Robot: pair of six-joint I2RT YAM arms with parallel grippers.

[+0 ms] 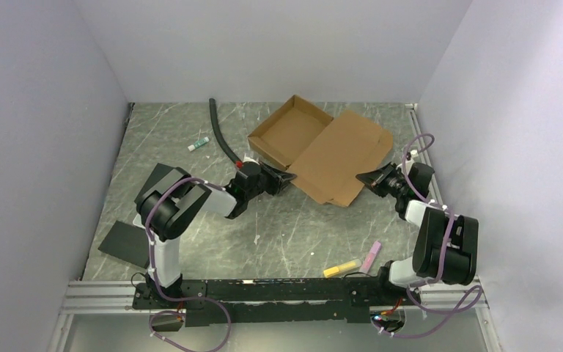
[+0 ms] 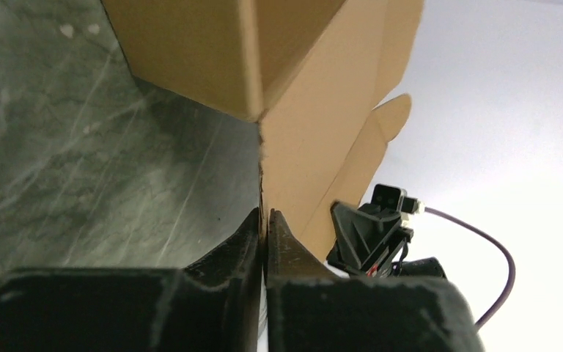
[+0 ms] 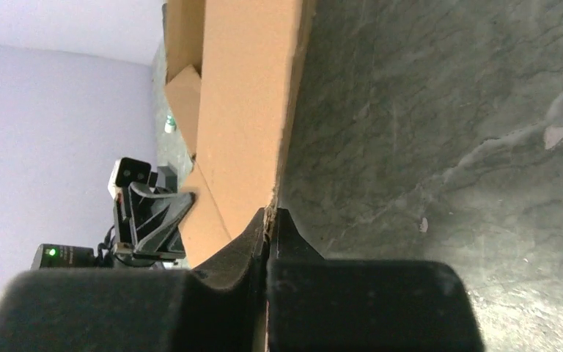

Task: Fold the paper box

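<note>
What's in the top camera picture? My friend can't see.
An open brown paper box is pinched at two edges: the left end effector at its lid near the tray corner, the right end effector at its lid. A grey-green table is underneath.

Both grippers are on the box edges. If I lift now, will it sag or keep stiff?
Probably fairly stiff: the box is cardboard and its open panel looks unbowed. It likely hinges at its creases. The left gripper and right gripper pinch only thin edges, so it may twist or slip.
</note>
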